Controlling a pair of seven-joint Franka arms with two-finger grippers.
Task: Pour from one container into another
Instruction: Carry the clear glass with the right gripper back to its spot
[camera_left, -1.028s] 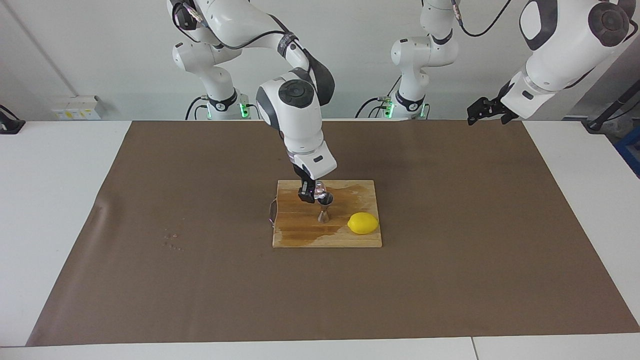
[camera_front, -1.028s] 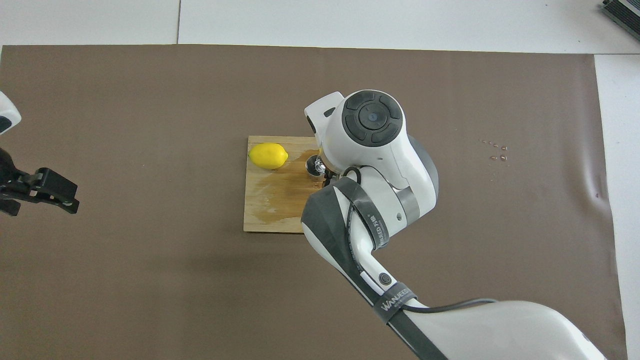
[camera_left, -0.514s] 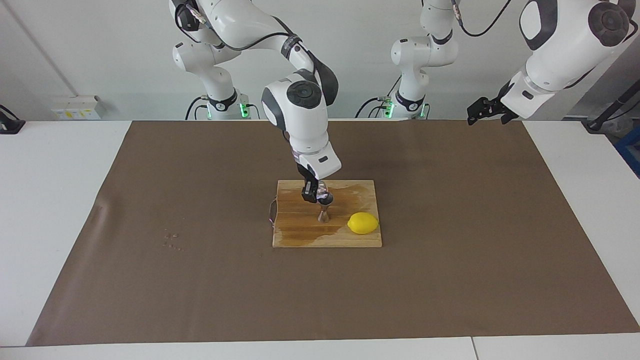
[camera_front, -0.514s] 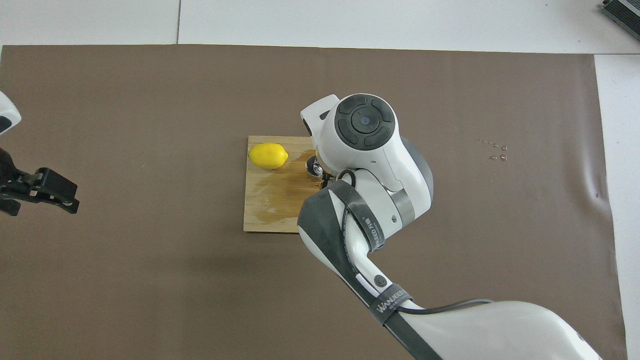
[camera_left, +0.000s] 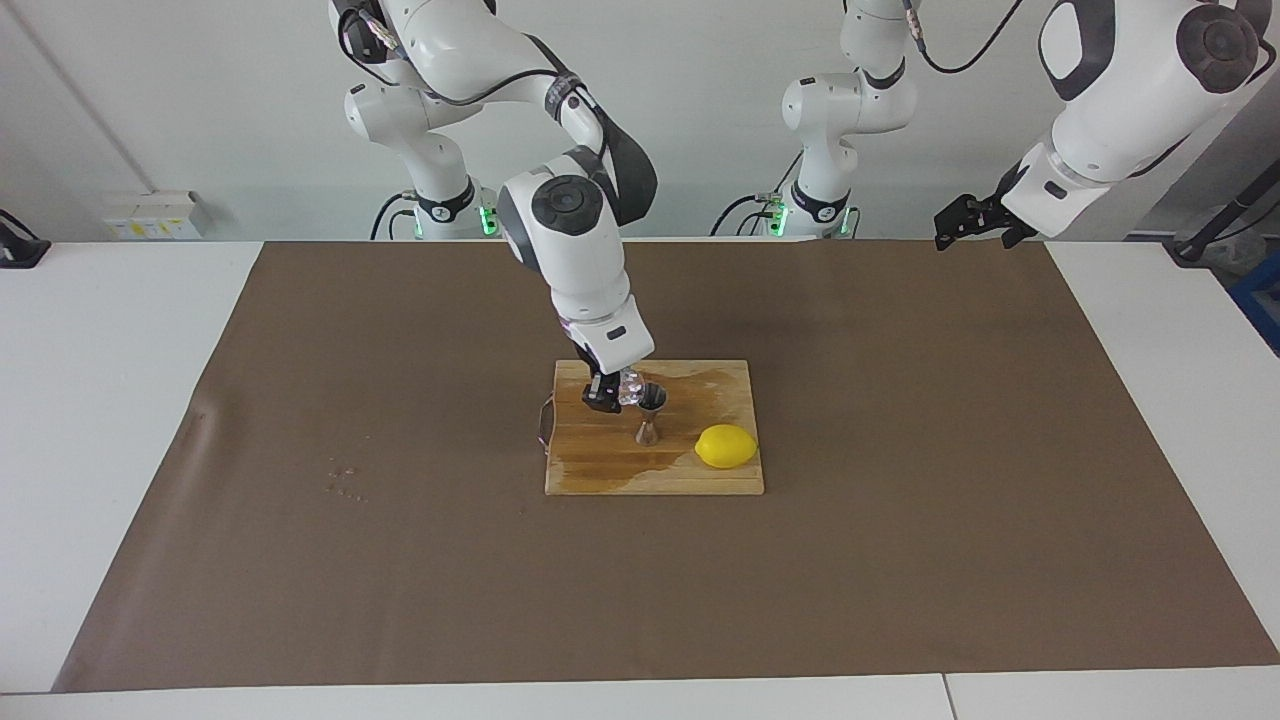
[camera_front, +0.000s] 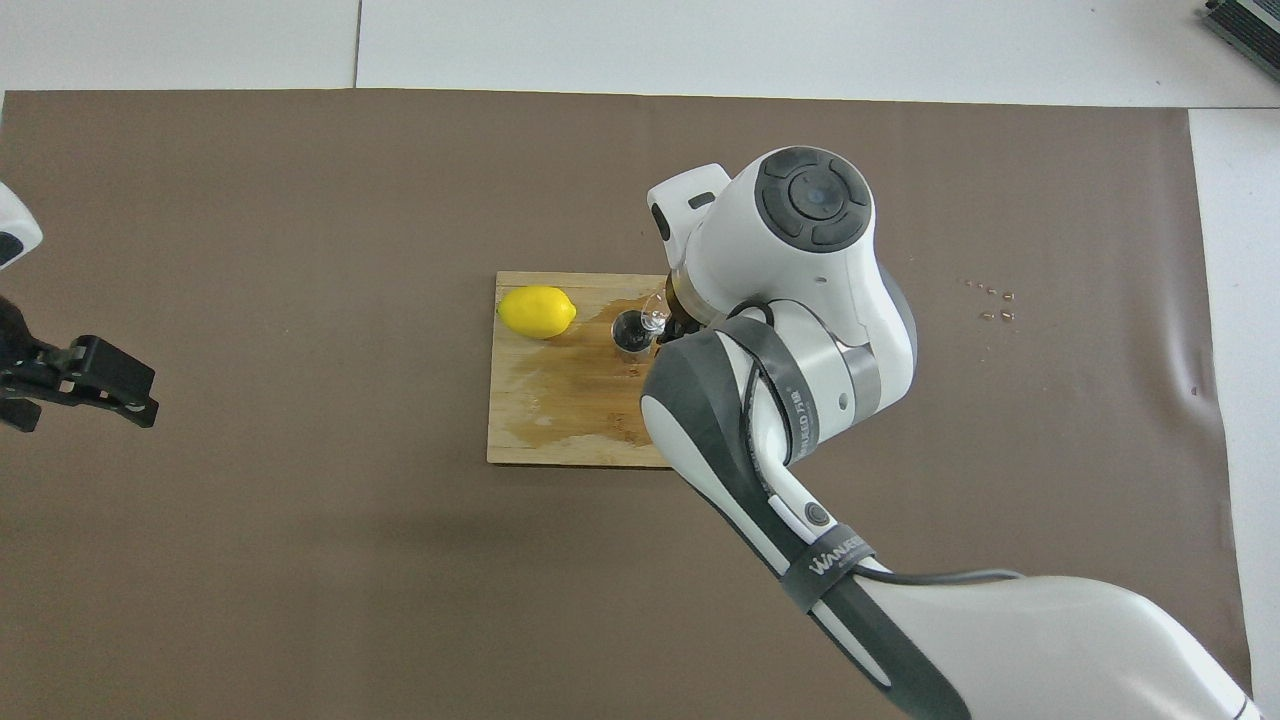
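- One camera hangs high across the white surface (camera_left: 120, 400), facing the two robot bases and taking in the whole brown paper mat (camera_left: 400, 600).
- The other looks steeply down from above the robots' end, half a turn round.
- Both share the mat and the rectangular wooden cutting board (camera_left: 600, 470) (camera_front: 540, 420) mid-mat.

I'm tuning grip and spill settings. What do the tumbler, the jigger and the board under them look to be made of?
Tumbler: clear glass by its look; the board shows through it.
Jigger: polished steel, probably; shiny grey with a dark reflective mouth.
Cutting board: bare wood, with visible grain and plank lines; darker wet-looking patches suggest that it soaks up liquid.
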